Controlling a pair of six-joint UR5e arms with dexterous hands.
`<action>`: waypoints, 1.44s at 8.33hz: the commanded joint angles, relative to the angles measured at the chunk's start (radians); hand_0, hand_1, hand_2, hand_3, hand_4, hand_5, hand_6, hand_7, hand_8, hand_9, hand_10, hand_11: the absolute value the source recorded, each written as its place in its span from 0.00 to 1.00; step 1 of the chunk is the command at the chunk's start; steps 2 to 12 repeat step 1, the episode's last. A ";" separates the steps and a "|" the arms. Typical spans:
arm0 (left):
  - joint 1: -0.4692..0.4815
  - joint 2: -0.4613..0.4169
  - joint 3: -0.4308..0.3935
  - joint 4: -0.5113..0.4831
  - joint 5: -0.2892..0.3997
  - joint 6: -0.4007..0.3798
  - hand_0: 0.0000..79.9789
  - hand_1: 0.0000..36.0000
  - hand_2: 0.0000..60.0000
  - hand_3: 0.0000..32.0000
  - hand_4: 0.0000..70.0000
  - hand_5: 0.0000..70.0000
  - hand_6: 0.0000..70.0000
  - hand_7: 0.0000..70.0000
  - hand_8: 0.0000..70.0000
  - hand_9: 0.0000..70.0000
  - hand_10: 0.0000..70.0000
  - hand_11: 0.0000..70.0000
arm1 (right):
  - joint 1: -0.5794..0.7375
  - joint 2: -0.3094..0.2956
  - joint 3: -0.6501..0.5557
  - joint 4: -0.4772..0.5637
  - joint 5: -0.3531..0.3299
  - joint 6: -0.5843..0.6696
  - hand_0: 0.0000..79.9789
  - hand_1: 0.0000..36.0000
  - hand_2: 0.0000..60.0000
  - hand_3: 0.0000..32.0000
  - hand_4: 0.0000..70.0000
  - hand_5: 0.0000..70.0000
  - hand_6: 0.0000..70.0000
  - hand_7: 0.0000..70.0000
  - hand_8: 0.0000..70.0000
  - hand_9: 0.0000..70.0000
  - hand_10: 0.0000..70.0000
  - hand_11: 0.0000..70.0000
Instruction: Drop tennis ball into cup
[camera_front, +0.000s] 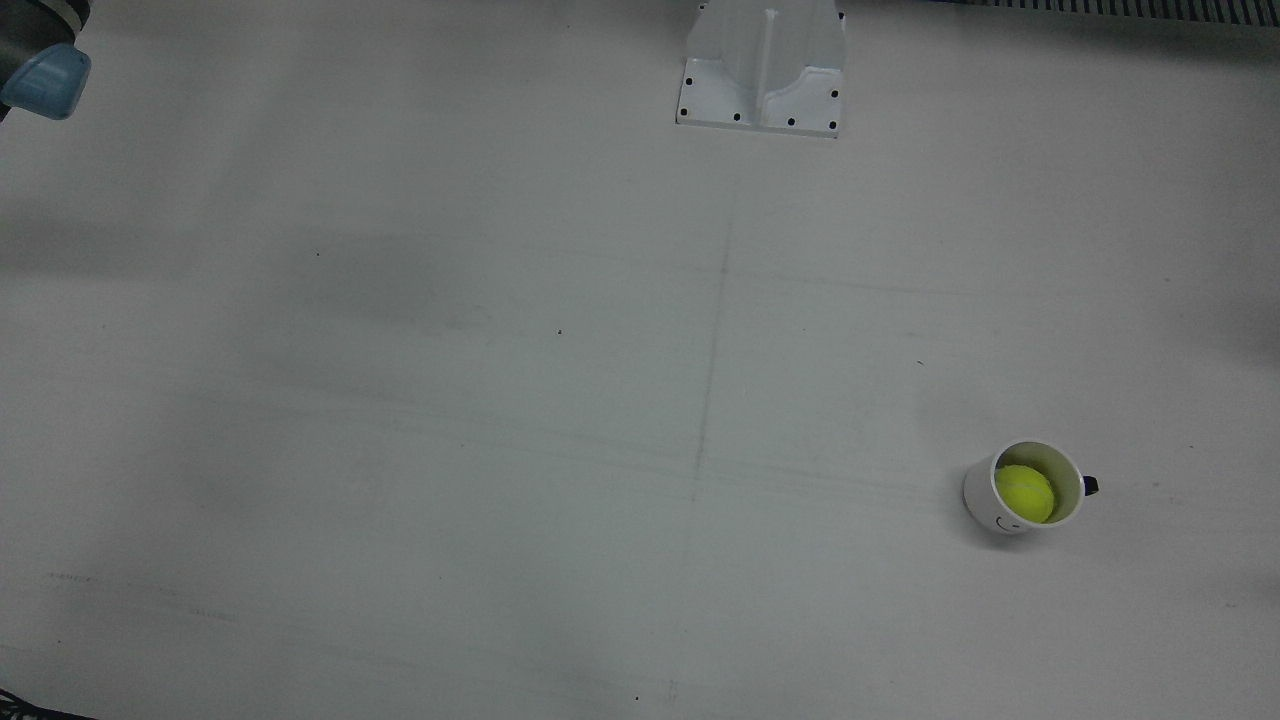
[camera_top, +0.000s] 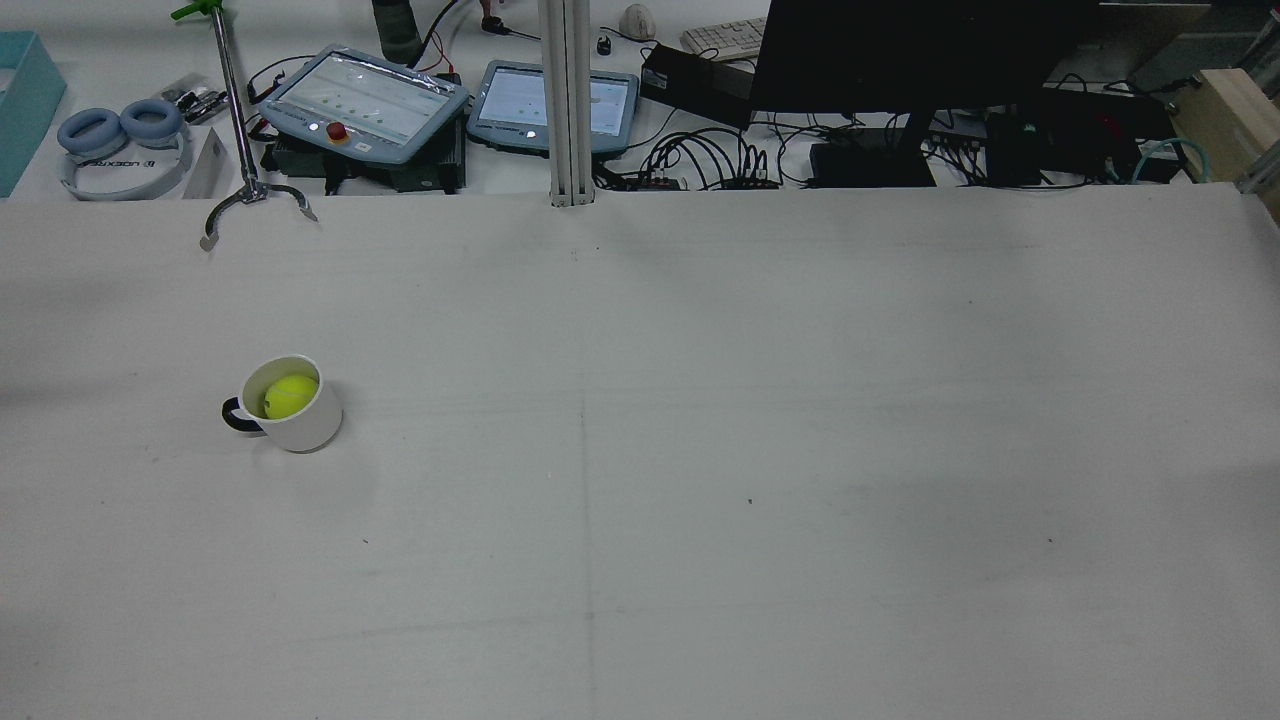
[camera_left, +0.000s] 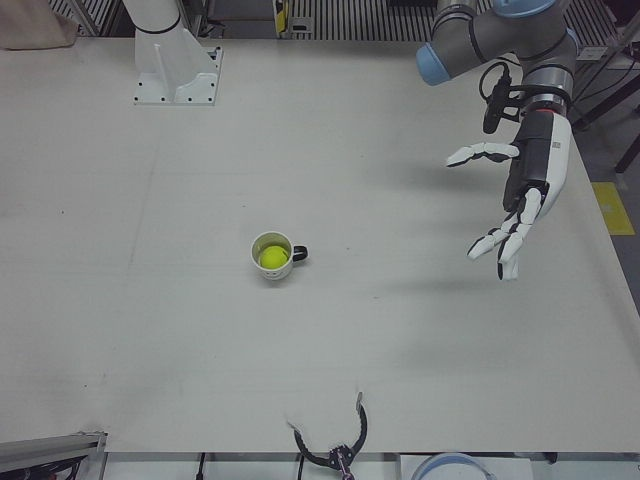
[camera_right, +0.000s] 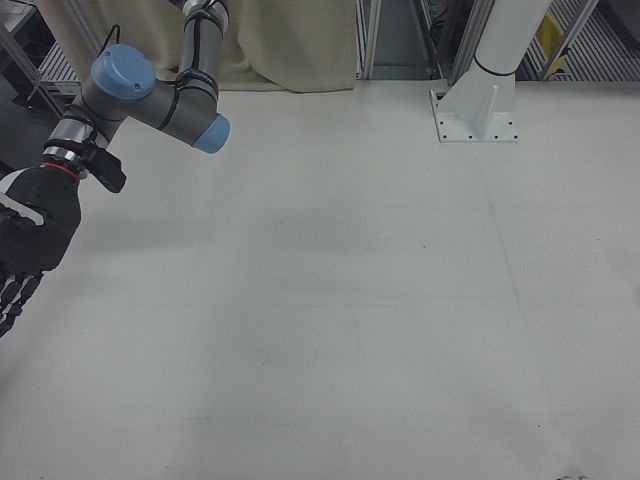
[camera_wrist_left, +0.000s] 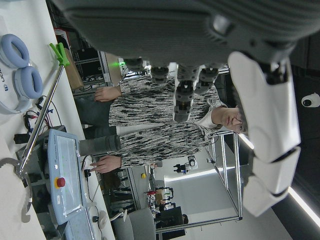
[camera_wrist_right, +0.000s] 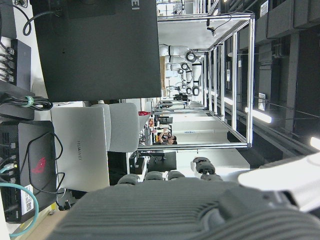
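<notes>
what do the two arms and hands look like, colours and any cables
Both arms are grey tube links with pale blue joint caps, on one white pedestal. The left arm ends in a left hand with a black palm and white finger shells; a black cable loops at its wrist. The right arm carries a right hand with a dark ribbed back, white trim and a red wrist ring.

Even, dim overhead light; soft shadows are cast across the tabletop (camera_front: 500, 400). Front view is greyish and grainy. Hand views are blurred up close.
</notes>
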 joint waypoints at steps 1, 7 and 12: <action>-0.009 0.012 -0.009 -0.005 0.001 0.003 0.57 0.32 0.24 0.00 0.06 0.11 0.32 0.05 0.07 0.03 0.00 0.01 | 0.000 0.000 0.000 0.000 0.000 0.001 0.00 0.00 0.00 0.00 0.00 0.00 0.00 0.00 0.00 0.00 0.00 0.00; -0.009 0.012 -0.009 -0.005 0.001 0.003 0.57 0.32 0.24 0.00 0.06 0.11 0.32 0.05 0.07 0.03 0.00 0.01 | 0.000 0.000 0.000 0.000 0.000 0.001 0.00 0.00 0.00 0.00 0.00 0.00 0.00 0.00 0.00 0.00 0.00 0.00; -0.009 0.012 -0.009 -0.005 0.001 0.003 0.57 0.32 0.24 0.00 0.06 0.11 0.32 0.05 0.07 0.03 0.00 0.01 | 0.000 0.000 0.000 0.000 0.000 0.001 0.00 0.00 0.00 0.00 0.00 0.00 0.00 0.00 0.00 0.00 0.00 0.00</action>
